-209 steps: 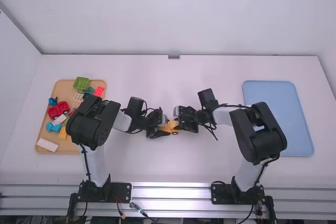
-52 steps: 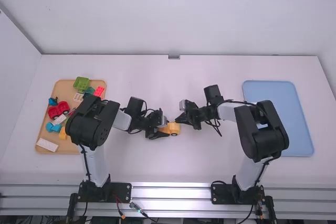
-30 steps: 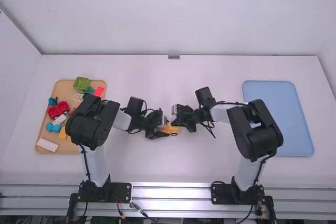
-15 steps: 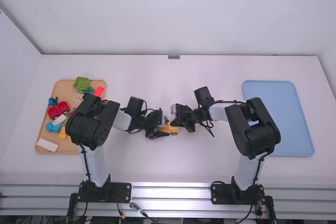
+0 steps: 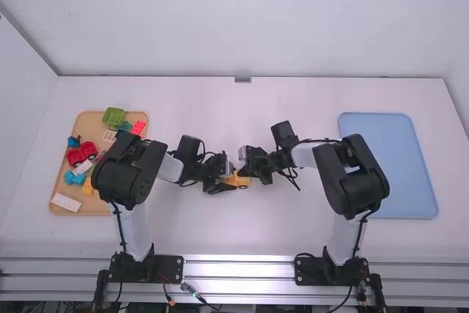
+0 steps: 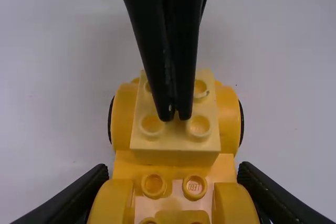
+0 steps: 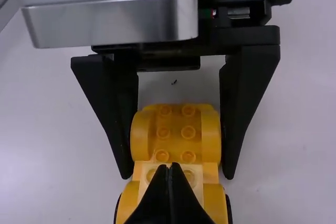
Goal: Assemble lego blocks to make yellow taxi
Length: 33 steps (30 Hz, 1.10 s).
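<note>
In the middle of the high view, the yellow car (image 6: 124,116) sits on the counter (image 5: 220,232). The left pincer (image 5: 230,179), at the car's left in that view, is grasping it, one finger along each side. The right pincer (image 5: 242,174), at the car's upper right, is clenched, its two fingers pressed together. In the left wrist view, these fingers come down from the top of the frame, their tips at the pale block (image 6: 176,142) among its studs; I cannot tell how hard they touch. The pale block sits on the car between two rounded yellow sides.

At the left of the high view, a tan tray (image 5: 99,206) holds a green block (image 5: 114,116) at its top, a red car (image 5: 82,153) at mid-left and a white block (image 5: 66,202) at lower left. A blue tray (image 5: 410,166) lies at the right.
</note>
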### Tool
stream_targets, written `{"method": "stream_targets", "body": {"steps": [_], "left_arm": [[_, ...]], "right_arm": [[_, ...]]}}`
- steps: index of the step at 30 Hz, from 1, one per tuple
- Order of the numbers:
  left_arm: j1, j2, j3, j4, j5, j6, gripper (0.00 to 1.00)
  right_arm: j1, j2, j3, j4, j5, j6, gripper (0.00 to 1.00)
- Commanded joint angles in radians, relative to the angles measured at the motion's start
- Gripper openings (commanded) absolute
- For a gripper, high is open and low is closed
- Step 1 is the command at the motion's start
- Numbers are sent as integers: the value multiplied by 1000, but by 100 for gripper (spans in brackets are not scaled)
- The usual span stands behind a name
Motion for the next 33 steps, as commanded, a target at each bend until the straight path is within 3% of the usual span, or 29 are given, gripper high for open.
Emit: {"method": "stream_targets", "body": {"steps": [1,7,10,13,20,21,24,33], "left_arm": [[-11,17,-22,-18,-18,-14,63],[-11,17,-22,-18,-18,-14,65],[-12,17,-22,-18,-18,-14,67],[-12,17,-22,-18,-18,-14,68],[-12,17,-21,-13,-15,-14,69],[-12,17,-22,-9,-16,-16,70],[-12,17,-22,5,-18,-37,75],[-11,17,-22,37,-27,-37,79]], "right_arm": [[6,74,-21,-22,236,-5,0],[-8,27,63,-124,161,-9,0],[-29,-32,135,-254,89,-64,8],[-55,-96,186,-388,51,-167,24],[-93,-186,200,-436,55,-198,31],[-96,-186,200,-439,60,-189,38],[-113,-192,200,-431,121,-109,99],[-127,-192,200,-280,356,312,99]]}}
